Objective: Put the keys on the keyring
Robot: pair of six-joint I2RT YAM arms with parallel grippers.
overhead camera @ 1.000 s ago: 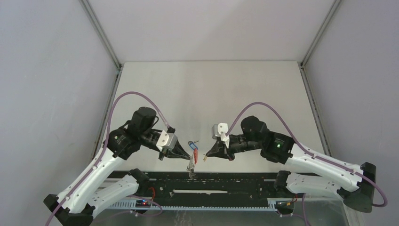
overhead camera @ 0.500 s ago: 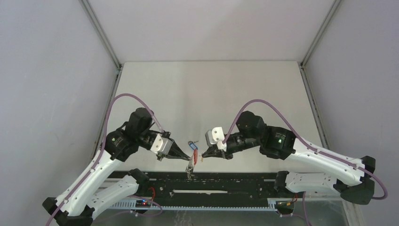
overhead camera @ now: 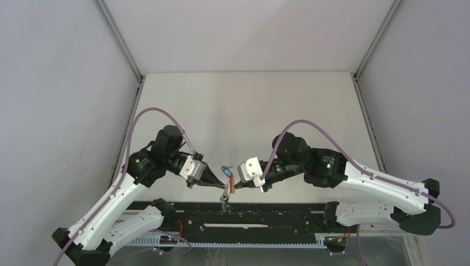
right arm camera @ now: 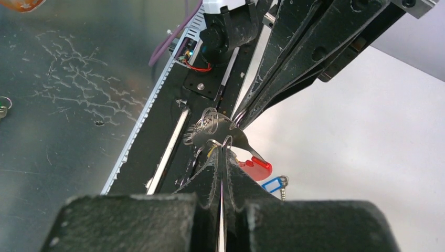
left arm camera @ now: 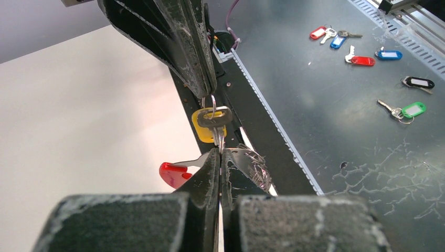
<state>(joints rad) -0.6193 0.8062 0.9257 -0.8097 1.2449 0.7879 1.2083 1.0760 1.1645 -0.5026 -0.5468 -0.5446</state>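
Observation:
My left gripper [left arm camera: 219,153] is shut on the keyring [left arm camera: 247,159], a grey metal plate with wire clips and a red end [left arm camera: 174,175]. It holds the keyring in the air high above the table's near edge [overhead camera: 225,195]. My right gripper [right arm camera: 221,152] is shut on the small wire ring of the yellow-tagged key [left arm camera: 203,125]. That key hangs from its tips, and the blade reaches down to the keyring's plate [right arm camera: 216,127]. The two grippers [overhead camera: 220,187] [overhead camera: 237,184] nearly meet tip to tip. The blue-tagged key [right arm camera: 272,185] lies on the white table just beyond them.
A black rail [left arm camera: 257,126] runs along the table's near edge below the grippers. Beyond it, on a scratched dark metal surface [left arm camera: 336,136], lie several spare keys with coloured tags, such as a red one [left arm camera: 362,61] and a green one [left arm camera: 412,109]. Grey walls enclose the table.
My right gripper has moved left with the yellow key until its tips reach the keyring. The left gripper has stayed shut on the keyring, shifting only slightly.

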